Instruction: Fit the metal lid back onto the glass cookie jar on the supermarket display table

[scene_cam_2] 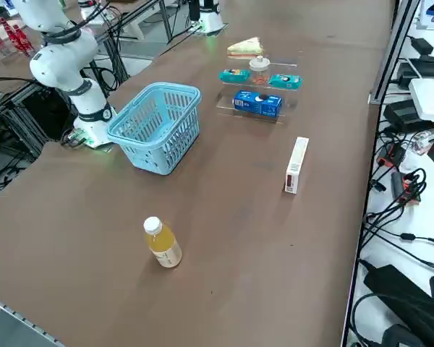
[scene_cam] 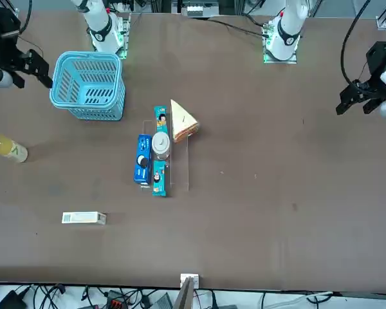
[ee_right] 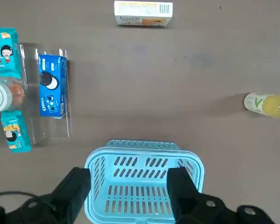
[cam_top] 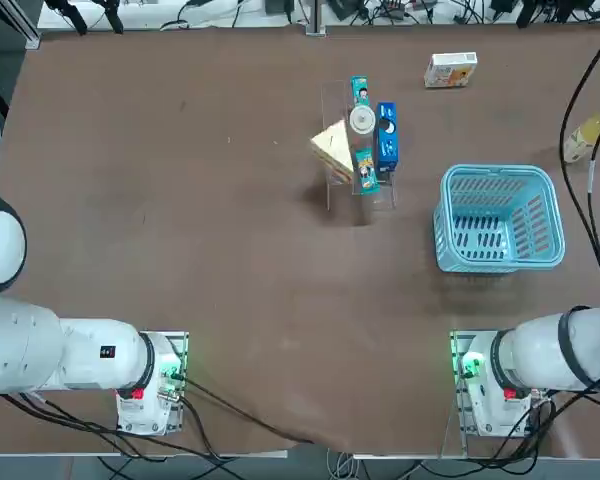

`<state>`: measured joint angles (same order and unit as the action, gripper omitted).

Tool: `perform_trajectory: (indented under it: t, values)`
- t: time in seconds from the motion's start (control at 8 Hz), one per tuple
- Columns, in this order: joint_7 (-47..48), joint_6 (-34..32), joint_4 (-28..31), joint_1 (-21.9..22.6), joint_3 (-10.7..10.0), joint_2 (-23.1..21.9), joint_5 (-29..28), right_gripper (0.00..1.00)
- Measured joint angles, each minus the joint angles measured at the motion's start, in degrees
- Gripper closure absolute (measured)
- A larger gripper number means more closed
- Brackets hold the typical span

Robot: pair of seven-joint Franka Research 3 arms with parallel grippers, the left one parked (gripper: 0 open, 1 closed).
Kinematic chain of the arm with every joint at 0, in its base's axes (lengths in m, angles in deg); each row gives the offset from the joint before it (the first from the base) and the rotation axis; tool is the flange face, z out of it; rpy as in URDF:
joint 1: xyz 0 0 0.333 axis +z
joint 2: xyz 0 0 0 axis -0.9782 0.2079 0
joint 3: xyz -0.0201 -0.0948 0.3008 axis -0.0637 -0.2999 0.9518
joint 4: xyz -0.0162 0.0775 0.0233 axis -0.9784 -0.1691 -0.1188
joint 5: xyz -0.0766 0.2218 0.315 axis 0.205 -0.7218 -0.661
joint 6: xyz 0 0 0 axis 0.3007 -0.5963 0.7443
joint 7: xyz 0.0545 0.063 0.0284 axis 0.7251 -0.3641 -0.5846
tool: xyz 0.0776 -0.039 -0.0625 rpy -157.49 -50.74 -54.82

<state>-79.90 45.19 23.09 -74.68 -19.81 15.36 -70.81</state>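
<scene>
Item: the glass cookie jar (cam_top: 362, 121), standing on a clear acrylic stand (cam_top: 358, 160) in the far half of the supermarket display table (cam_top: 180, 220), nearer its far edge than its near edge and a little toward the robot's right. The metal lid (scene_cam_2: 259, 61) is appearing to sit on top of the jar already, showing as a pale round cap over orange-brown contents; whether it is seated fully cannot be told. Judged from this, the fitting is looking done or nearly so, with nothing left loose on the table. Flanking the jar: 2 teal snack packs (cam_top: 360, 92), 1 blue cookie box (cam_top: 386, 137), 1 wedge sandwich (cam_top: 332, 146). The right gripper (ee_right: 130, 186) is hovering high above the blue basket (cam_top: 500, 218) near the table's right edge, well apart from the jar; its jaws are standing spread wide, holding and touching nothing. Also present: 1 juice bottle (scene_cam_2: 163, 244), 1 small carton (scene_cam_2: 296, 165).
</scene>
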Motion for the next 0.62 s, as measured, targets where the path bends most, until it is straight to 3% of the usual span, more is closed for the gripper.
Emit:
perform_trajectory:
  t: [0.62]
  values:
    - [0.1, 0.6, 0.2, 0.0, -0.3, 1.3, -0.1, 0.00]
